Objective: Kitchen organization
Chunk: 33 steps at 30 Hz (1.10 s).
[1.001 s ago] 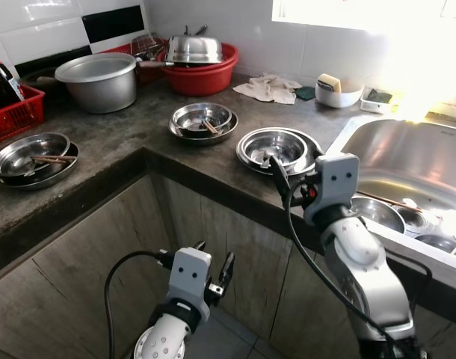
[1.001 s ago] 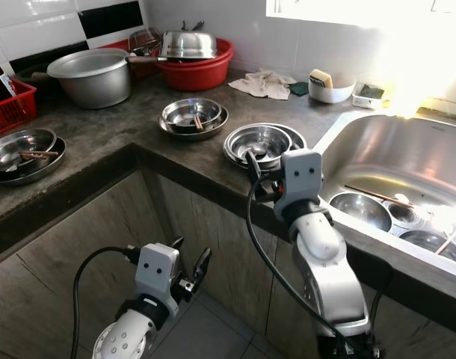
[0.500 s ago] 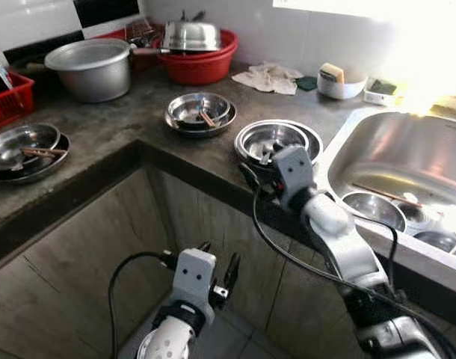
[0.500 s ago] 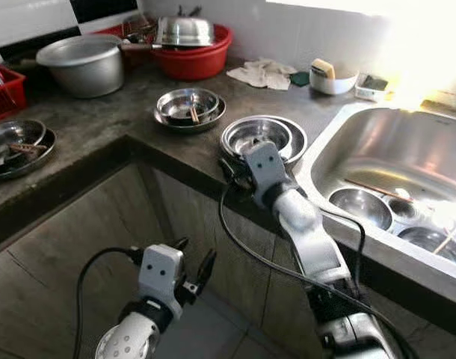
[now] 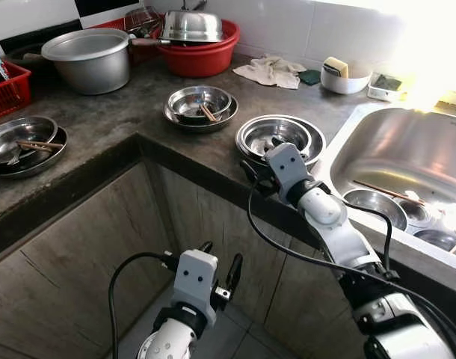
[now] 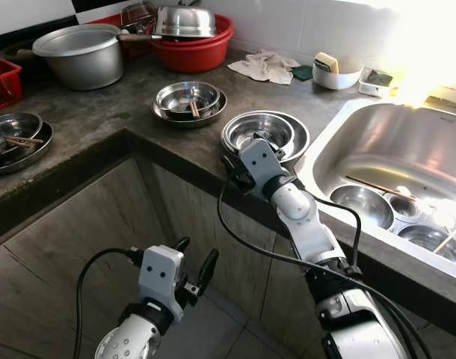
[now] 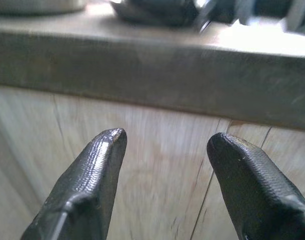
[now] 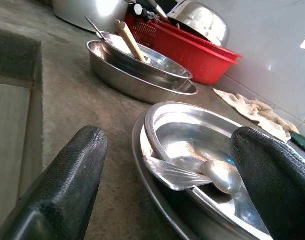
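Your right gripper (image 8: 167, 165), jaws spread, faces the bowl (image 5: 273, 140) left of the sink (image 5: 407, 149). Steel: stiff, light, slick; pinch its rim. The spoon (image 8: 192, 172) inside may slide. Left gripper (image 7: 165, 150) hangs spread.

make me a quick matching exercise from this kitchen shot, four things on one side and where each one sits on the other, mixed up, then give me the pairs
Things:
1. yellow sponge
2. wooden chopsticks
3. spoon
4. upturned steel bowl

Places:
A. in the red basin by the wall
B. in the white bowl behind the sink
C. down in the sink, across the steel bowls there
D. in the steel bowl in front of the right gripper

Pairs: 1-B, 2-C, 3-D, 4-A
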Motion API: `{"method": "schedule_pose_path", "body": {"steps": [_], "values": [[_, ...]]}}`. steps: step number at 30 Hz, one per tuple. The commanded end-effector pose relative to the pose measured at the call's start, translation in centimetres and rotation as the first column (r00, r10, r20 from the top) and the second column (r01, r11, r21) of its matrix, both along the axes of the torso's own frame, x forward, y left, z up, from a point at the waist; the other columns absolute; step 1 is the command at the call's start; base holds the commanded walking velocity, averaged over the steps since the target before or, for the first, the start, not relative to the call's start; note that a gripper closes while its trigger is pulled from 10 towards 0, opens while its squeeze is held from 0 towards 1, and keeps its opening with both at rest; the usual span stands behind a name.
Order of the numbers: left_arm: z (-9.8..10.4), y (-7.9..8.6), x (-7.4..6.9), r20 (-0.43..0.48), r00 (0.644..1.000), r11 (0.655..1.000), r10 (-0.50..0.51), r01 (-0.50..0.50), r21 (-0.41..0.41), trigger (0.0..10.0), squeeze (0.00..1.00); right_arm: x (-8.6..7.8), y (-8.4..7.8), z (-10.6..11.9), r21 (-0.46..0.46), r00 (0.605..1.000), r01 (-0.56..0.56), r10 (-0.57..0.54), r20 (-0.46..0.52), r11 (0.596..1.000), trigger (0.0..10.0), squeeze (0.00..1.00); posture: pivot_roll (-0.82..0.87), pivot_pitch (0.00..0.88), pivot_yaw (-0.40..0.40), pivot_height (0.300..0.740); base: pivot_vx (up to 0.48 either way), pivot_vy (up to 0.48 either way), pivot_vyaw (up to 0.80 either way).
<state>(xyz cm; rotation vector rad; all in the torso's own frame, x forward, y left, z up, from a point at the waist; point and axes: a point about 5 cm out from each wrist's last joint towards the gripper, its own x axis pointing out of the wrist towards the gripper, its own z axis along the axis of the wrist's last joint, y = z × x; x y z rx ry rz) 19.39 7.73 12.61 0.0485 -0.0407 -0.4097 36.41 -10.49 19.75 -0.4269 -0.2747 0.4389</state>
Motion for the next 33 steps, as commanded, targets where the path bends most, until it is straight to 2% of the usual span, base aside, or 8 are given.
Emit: {"method": "schedule_pose_path", "body": {"steps": [1, 7, 8, 9, 10, 12, 13, 33], "values": [[0.9, -0.1, -0.3, 0.055, 0.998, 1.0, -0.006, 0.007, -0.019, 10.0, 0.0, 0.2, -0.1, 0.3, -0.01, 1.0, 0.003, -0.003, 0.021, 1.0, 10.0, 0.0, 0.05, 0.131, -0.028, 0.74, 0.0, 0.0, 0.0], [1.3, 0.1, -0.3, 0.092, 0.996, 1.0, 0.01, -0.008, -0.025, 10.0, 0.0, 0.6, -0.4, 0.2, -0.021, 1.0, 0.019, -0.019, 0.017, 1.0, 10.0, 0.0, 0.05, 0.123, -0.03, 0.74, 0.0, 0.0, 0.0], [1.2, 0.0, -0.3, 0.088, 0.996, 1.0, 0.008, -0.006, -0.022, 10.0, 0.0, 0.7, -0.5, 0.1, -0.021, 1.0, 0.023, -0.023, 0.018, 1.0, 6.2, 0.0, 0.05, 0.118, -0.034, 0.74, 0.0, 0.0, 0.0], [1.2, 0.0, -0.3, 0.088, 0.996, 1.0, 0.008, -0.006, -0.022, 10.0, 0.0, 0.7, -0.5, 0.1, -0.021, 1.0, 0.023, -0.023, 0.018, 1.0, 6.2, 0.0, 0.05, 0.118, -0.034, 0.74, 0.0, 0.0, 0.0], [1.1, 0.0, -0.3, 0.09, 0.996, 1.0, 0.008, -0.006, -0.021, 10.0, 0.0, 0.8, -0.5, 0.1, -0.02, 1.0, 0.025, -0.024, 0.02, 1.0, 2.7, 0.0, 0.05, 0.117, -0.035, 0.74, 0.0, 0.0, 0.0], [1.1, 0.0, -0.3, 0.091, 0.996, 1.0, 0.007, -0.005, -0.02, 10.0, 0.0, 0.8, -0.5, 0.1, -0.019, 0.999, 0.025, -0.024, 0.021, 1.0, 2.7, 0.0, 0.05, 0.117, -0.035, 0.74, 0.0, 0.0, 0.0], [1.0, 0.0, -0.3, 0.093, 0.996, 1.0, 0.006, -0.005, -0.018, 10.0, 0.0, 0.9, -0.5, 0.2, -0.017, 0.999, 0.027, -0.026, 0.026, 1.0, 0.3, 0.0, 0.05, 0.112, -0.033, 0.74, 0.0, 0.0, 0.0], [0.4, 0.0, -0.1, 0.074, 0.997, 1.0, 0.005, -0.004, -0.007, 10.0, 0.0, 1.6, -0.6, 2.0, 0.043, 0.994, 0.059, -0.062, 0.091, 0.997, 0.0, 0.0, 0.05, 0.099, -0.031, 0.74, 0.0, 0.0, 0.0]]}}
